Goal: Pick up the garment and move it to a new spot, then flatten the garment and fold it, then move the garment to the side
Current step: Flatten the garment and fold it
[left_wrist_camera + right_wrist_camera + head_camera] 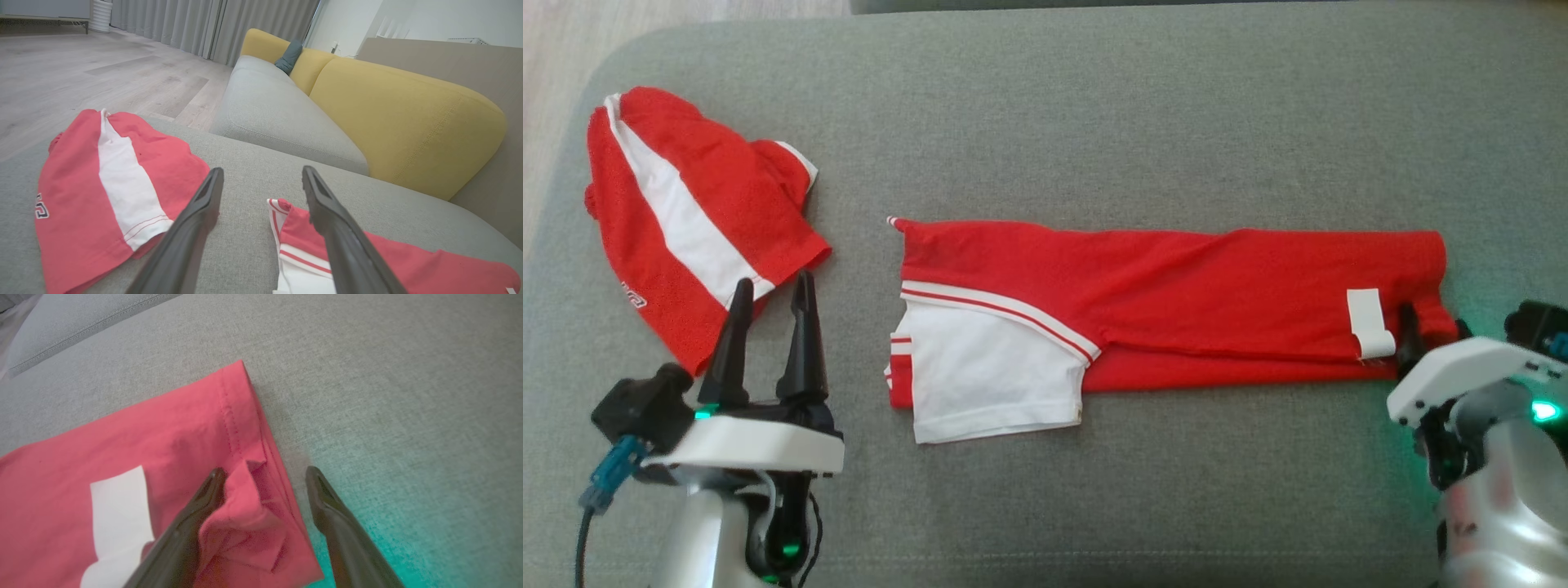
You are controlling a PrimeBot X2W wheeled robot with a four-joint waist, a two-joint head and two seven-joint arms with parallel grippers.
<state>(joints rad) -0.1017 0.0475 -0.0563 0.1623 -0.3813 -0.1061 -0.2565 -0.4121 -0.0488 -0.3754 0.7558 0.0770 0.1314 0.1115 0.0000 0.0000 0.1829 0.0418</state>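
The garment (1176, 286), a red shirt with a white sleeve and a white label, lies folded into a long strip across the middle of the grey cushion (1094, 106). My right gripper (1433, 331) is at its lower right corner. In the right wrist view the right gripper (265, 475) is open, and the bunched red hem (249, 510) sits between its fingers. My left gripper (768, 302) hovers open, left of the white sleeve, with nothing in it. In the left wrist view the left gripper (261, 173) points past the garment (429, 269).
A second red and white garment (686, 212) lies crumpled at the cushion's left end, just beyond my left fingertips, and shows as the second garment (102, 183) in the left wrist view. A yellow backrest (408, 114), another grey seat (269, 110) and wooden floor (81, 69) lie beyond.
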